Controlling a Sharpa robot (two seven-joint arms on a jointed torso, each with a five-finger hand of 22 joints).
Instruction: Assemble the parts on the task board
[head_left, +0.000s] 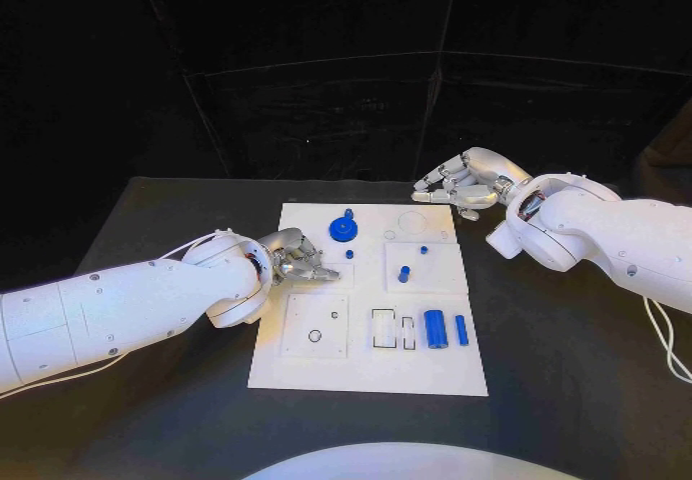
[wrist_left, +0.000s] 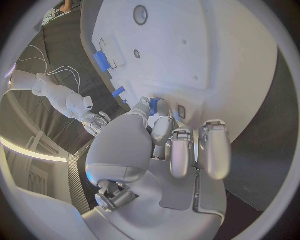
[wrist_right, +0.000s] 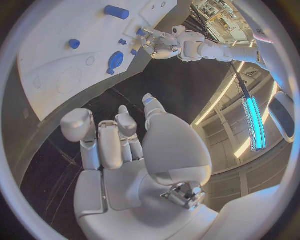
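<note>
- Left hand (head_left: 296, 257) sits over the left edge of the task board (head_left: 289, 370), fingers drawn in narrow toward the thumb. The left wrist view shows a small blue part (wrist_left: 154, 105) right at the thumb tip, looks pinched, though it could just be pressed against the board there. Treating it as held.
- Step in hand, my read: left hand is seating that small blue piece into a socket on the board's left side. To do it well: keep the piece upright, line it up over the hole before pressing, press straight down, don't drag sideways. Let go only once it sits flush.
- Board middle: blue knob-shaped part (head_left: 343, 228) near the far edge, two small blue pegs (head_left: 405, 271) just right of centre, apart from each other.
- Board near-right: two blue cylinders (head_left: 436, 324) lying side by side next to empty slot outlines. Round outline on the near-left tile looks unfilled. So several parts still loose, task is early to mid.
- Right hand (head_left: 459, 186) hovers beyond the far right corner of the board, over bare black table (head_left: 173, 420), well clear of all parts. Fingers loosely curled, apart from the thumb, nothing in them per the right wrist view.
- Risk: left thumb hides the socket from the head view, so alignment is hard to check; small piece could tip or pop out of the pinch.
</note>
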